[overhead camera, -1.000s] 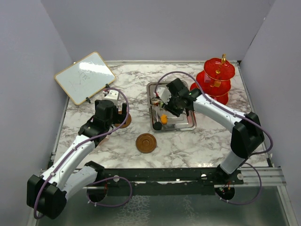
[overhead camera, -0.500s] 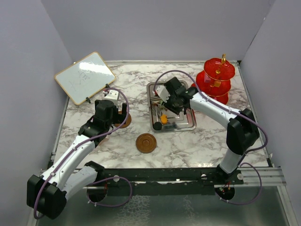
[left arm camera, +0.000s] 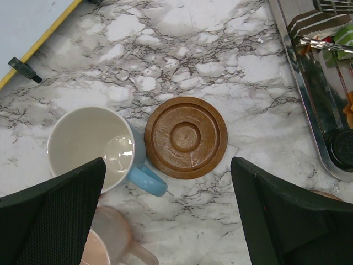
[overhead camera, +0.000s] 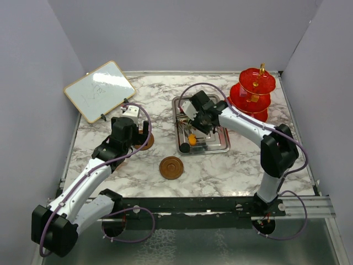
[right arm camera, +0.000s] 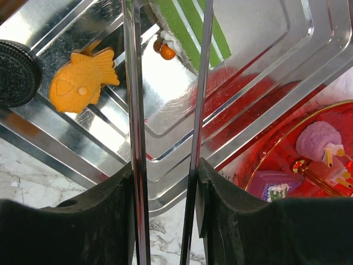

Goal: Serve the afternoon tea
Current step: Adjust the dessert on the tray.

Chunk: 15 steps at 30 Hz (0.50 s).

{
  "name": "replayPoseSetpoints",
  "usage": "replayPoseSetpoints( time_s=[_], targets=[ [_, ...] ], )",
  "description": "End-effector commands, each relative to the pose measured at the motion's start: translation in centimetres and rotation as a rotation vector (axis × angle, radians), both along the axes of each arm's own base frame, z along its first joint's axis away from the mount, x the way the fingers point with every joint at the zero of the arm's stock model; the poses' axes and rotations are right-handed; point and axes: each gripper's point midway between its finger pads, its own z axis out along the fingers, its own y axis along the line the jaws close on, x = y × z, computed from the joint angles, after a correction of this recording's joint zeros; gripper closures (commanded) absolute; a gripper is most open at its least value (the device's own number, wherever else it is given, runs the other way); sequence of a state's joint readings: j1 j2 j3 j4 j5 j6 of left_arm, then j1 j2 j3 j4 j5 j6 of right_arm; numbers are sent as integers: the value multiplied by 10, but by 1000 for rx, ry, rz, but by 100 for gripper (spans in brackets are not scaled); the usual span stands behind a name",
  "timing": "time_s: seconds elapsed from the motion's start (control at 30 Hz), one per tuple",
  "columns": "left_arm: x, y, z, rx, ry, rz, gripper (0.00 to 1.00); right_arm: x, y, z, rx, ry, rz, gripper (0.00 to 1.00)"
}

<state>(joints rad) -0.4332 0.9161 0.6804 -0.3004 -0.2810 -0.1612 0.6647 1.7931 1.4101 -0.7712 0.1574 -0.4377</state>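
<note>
1. Steel in the right jaws: pinches a pair of tongs [right arm camera: 132, 83], blades parallel and a little apart, reaching out over the steel tray [right arm camera: 253, 33].
2. Straddles a green striped cake piece [right arm camera: 176, 22] with the two blades in the wrist view. Tips out of that view, so cannot tell whether touching it.
3. On the tray left of the blades, an orange fish-shaped piece [right arm camera: 83, 80] and a black round biscuit [right arm camera: 16, 72], close together.
4. Close by the tray, at the far right of the desk [left arm camera: 220, 55], the red three-tier stand [overhead camera: 253, 94], with a purple piece [right arm camera: 320, 141] and a second pale purple one on its bottom tier.
5. Holds the left jaws spread wide, gripping nothing, above a brown saucer [left arm camera: 186, 138] on the marble.
6. Just beside that saucer, upright, the blue cup [left arm camera: 83, 146]. Next to it the pink cup [left arm camera: 110, 243], partly hidden behind the left jaws.
7. Further out, a second saucer [overhead camera: 171, 167] alone between the arms, and a whiteboard [overhead camera: 99, 90] at the far left.
</note>
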Motion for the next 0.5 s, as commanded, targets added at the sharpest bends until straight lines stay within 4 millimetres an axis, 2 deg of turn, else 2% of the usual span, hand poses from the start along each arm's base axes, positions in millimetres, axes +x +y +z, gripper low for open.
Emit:
replayPoseSetpoints(
  time_s=[0.0, 0.23, 0.47],
  targets=[
    [4, 2, 10, 1, -36, 10, 1, 11, 5, 5, -13, -20, -33, 59],
    [4, 2, 9, 2, -33, 9, 1, 20, 8, 1, -19, -27, -69, 60],
    [5, 2, 9, 4, -32, 10, 1, 23, 22, 0, 45, 21, -112, 73]
  ],
)
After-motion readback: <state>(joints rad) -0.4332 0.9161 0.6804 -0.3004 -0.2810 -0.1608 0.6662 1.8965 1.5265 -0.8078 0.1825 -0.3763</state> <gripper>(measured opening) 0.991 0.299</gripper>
